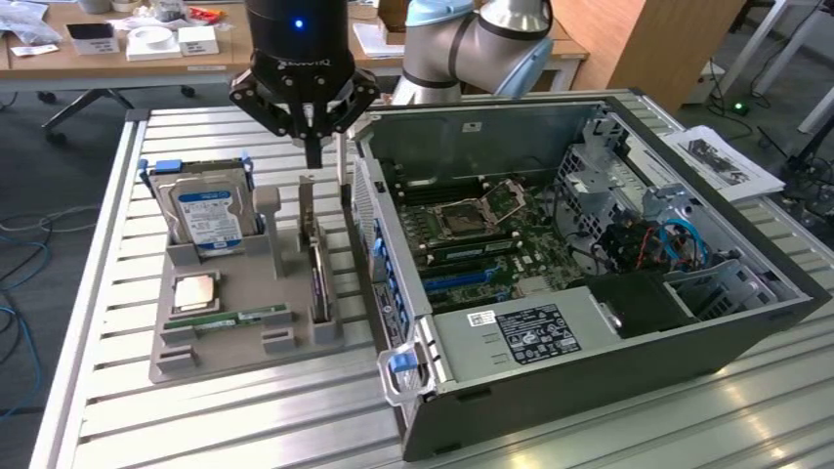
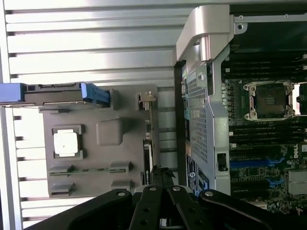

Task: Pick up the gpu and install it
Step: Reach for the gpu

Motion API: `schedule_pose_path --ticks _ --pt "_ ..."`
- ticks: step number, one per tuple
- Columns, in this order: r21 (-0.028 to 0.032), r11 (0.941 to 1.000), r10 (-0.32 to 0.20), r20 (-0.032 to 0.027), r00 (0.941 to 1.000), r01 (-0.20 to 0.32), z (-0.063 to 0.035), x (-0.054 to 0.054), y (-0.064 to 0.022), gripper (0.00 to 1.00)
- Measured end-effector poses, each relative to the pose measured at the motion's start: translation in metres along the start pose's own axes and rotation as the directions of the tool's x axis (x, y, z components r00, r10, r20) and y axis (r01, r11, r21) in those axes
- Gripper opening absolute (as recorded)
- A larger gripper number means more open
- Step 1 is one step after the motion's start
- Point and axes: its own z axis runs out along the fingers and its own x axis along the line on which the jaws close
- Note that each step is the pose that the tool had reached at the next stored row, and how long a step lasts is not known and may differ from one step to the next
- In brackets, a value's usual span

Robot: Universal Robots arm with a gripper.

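In the exterior view, the gripper (image 1: 311, 147) hangs in the upper centre of the frame, clenched on nothing. The gpu (image 1: 314, 262) stands on edge directly below it in the grey holder (image 1: 215, 354), beside the computer case (image 1: 729, 332). Its long axis runs down the frame, parallel to the case wall, and the fingertips sit over its upper end.

In the wrist view, the shut gripper (image 2: 160, 175) lies just beside the gpu's (image 2: 147, 148) thin edge, between the holder (image 2: 112, 132) and the case (image 2: 201, 124). The card stretches away from the fingers.
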Motion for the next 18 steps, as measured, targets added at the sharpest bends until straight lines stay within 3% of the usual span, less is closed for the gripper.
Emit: schedule_pose_path --ticks 12,18 --pt "-0.0001 1.0000 0.000 0.0001 1.0000 0.000 -0.0012 0.004 -0.0257 0.11" --pt "0.0000 1.0000 0.000 0.0001 1.0000 0.000 -0.0013 0.014 -0.0301 0.11"
